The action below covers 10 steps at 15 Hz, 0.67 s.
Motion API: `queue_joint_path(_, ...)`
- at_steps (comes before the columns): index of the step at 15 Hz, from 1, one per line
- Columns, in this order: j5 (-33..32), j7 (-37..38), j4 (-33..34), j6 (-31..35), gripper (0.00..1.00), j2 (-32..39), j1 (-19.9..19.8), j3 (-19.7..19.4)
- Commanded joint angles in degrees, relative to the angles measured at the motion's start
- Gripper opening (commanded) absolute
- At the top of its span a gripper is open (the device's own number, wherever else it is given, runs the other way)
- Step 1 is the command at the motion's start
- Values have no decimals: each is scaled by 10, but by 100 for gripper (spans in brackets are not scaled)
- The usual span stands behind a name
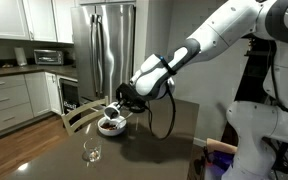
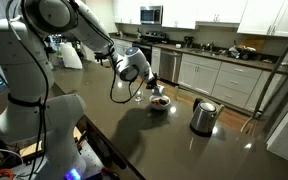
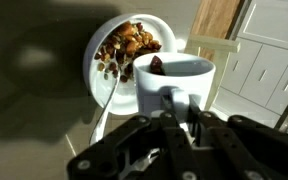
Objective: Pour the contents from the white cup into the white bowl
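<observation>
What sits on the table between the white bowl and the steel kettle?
Nothing; an exterior view shows bare dark tabletop between the white bowl and the steel kettle.

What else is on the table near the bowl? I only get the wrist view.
Observer: A clear glass stands upright on the table, apart from the white bowl and not touching it.
Operator: Anything else I could hit?
Observer: A steel kettle also sits on the table, clear of the bowl, as an exterior view shows.
</observation>
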Motion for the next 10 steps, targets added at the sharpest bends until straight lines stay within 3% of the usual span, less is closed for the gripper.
queue_joint_path(1,4,8,-2,-1,4,11,-9,10)
queue_joint_path(10,5,14,-2,25,4,78,5,12)
